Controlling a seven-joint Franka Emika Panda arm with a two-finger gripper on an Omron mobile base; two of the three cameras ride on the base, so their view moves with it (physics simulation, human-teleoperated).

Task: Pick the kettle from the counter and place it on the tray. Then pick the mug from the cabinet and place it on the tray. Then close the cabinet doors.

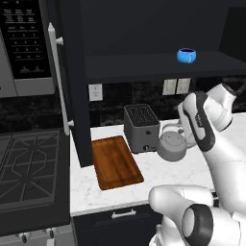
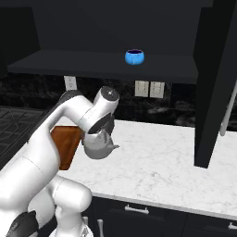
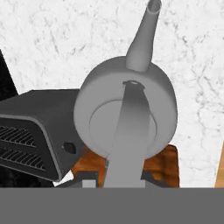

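Note:
The grey kettle (image 1: 172, 146) hangs by its arched handle from my gripper (image 3: 123, 180), just right of the toaster; the gripper is shut on the handle. Seen from the hand, the kettle (image 3: 127, 109) points its spout away over the white counter (image 3: 65, 39). From the right base camera, the kettle (image 2: 98, 148) sits under my wrist. The wooden tray (image 1: 115, 163) lies left of the toaster, a corner (image 3: 168, 164) showing past the kettle. The blue mug (image 1: 186, 55) stands on the cabinet shelf (image 1: 144, 65). Both cabinet doors (image 1: 72, 96) (image 2: 213, 92) are swung open.
A dark grey toaster (image 1: 141, 127) stands against the backsplash between tray and kettle. The microwave (image 1: 24, 43) and the stove (image 1: 29, 168) are to the left. The open left door hangs over the tray's left edge. The counter (image 2: 162, 162) stretches away to the right.

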